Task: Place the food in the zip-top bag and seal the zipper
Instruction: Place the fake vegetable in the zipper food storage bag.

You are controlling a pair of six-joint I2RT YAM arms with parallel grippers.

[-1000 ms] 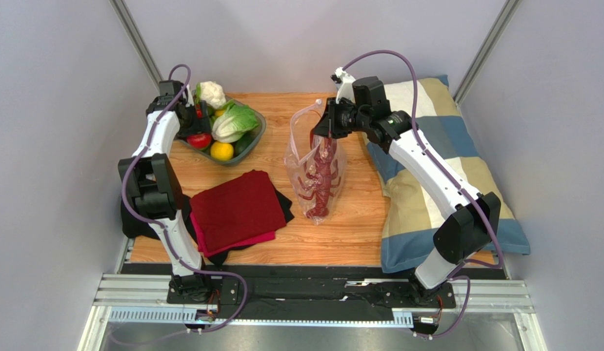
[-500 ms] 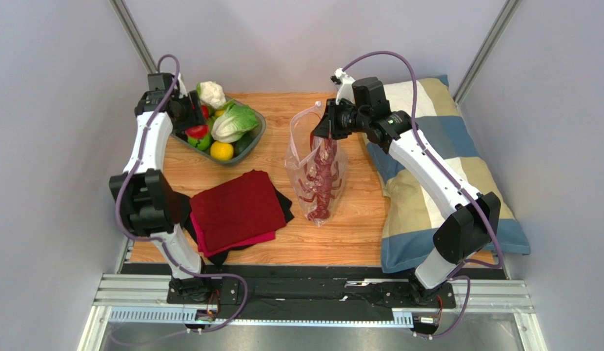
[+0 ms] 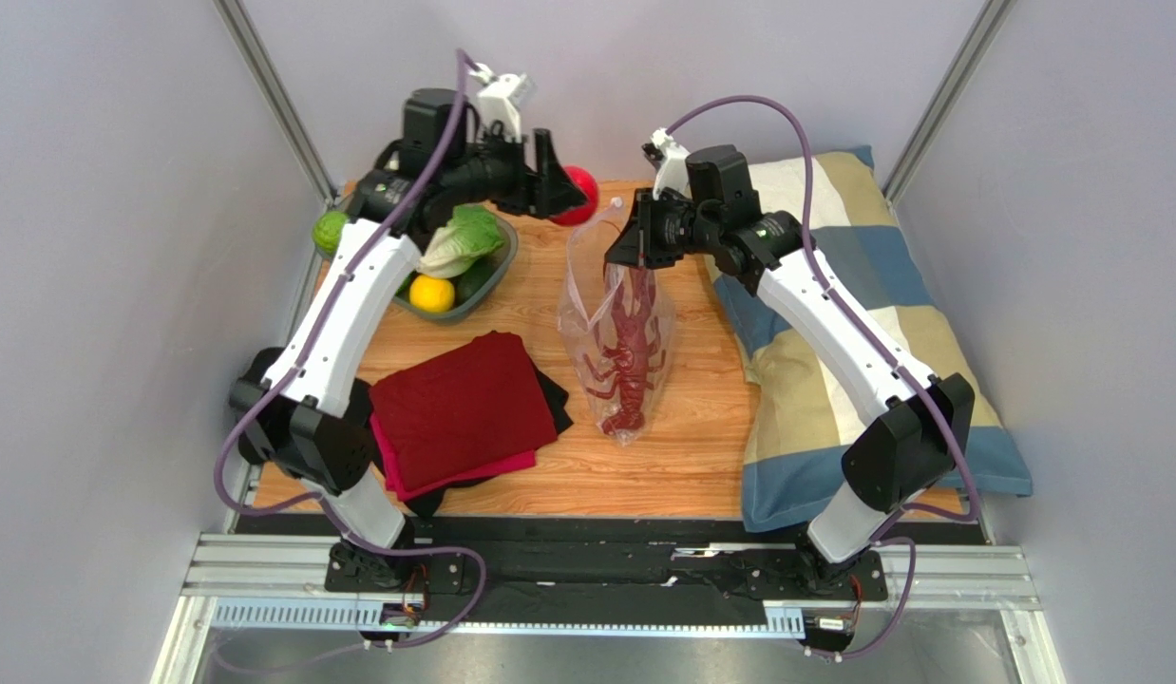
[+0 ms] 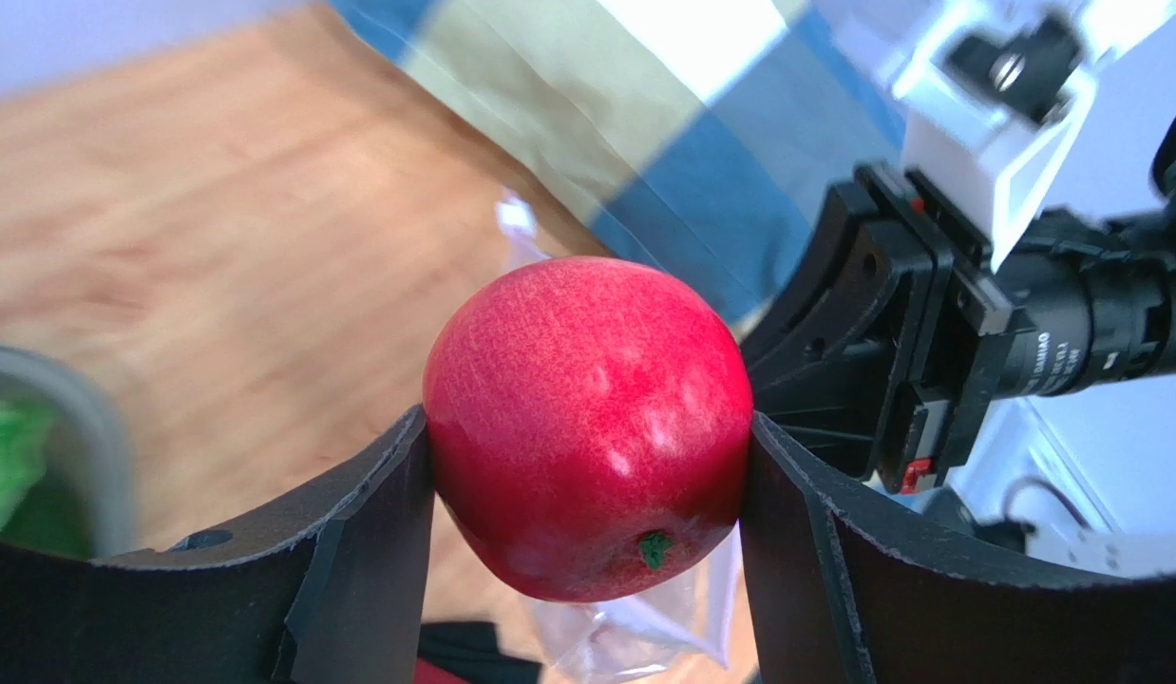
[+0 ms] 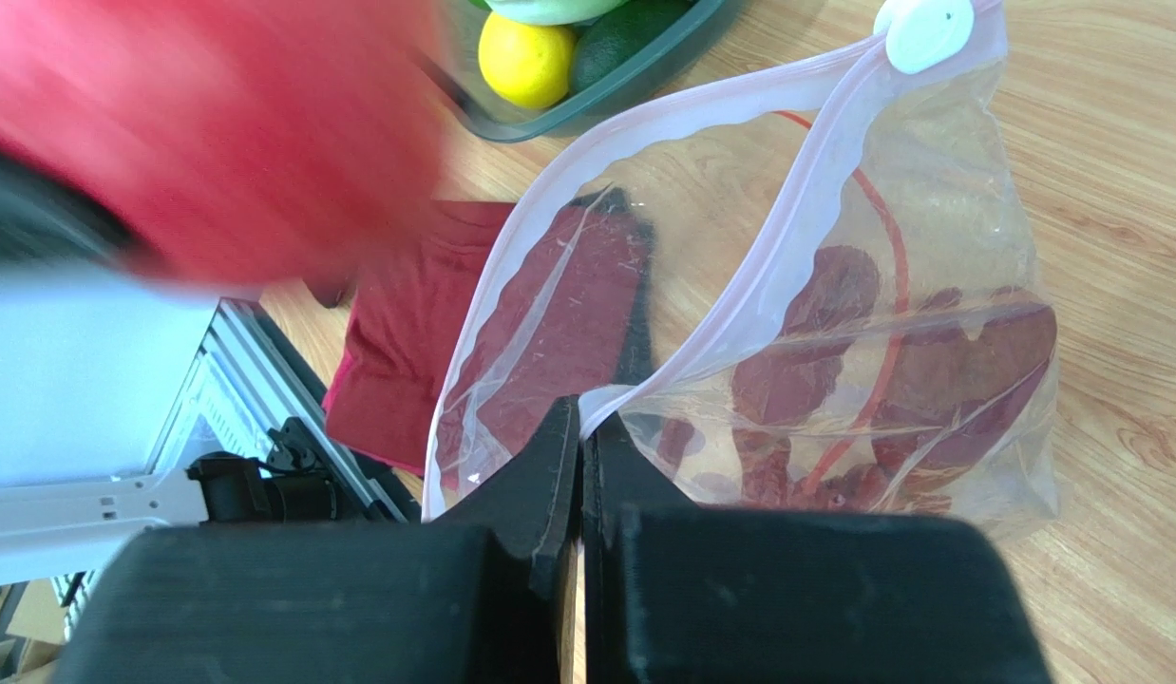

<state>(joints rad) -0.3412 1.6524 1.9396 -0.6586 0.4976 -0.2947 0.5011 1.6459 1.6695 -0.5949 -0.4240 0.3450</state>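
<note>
Watching the feeds, I see my left claw (image 3: 558, 183) clamped on the round red fruit (image 4: 587, 413), held in the air just beside the mouth of the zip-top bag (image 5: 894, 285). My right claw (image 5: 581, 428) is pinched tight on the bag's mouth edge, and the zipper (image 5: 822, 185) gapes open. The dark-red lobster piece (image 3: 630, 349) lies inside the bag, whose lower end rests on the worktop (image 3: 694, 428).

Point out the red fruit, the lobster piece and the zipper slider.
red fruit (image 4: 587, 421): left wrist view, middle of its red skin.
lobster piece (image 3: 632, 342): top external view, on its body.
zipper slider (image 5: 928, 32): right wrist view, on the white tab.
</note>
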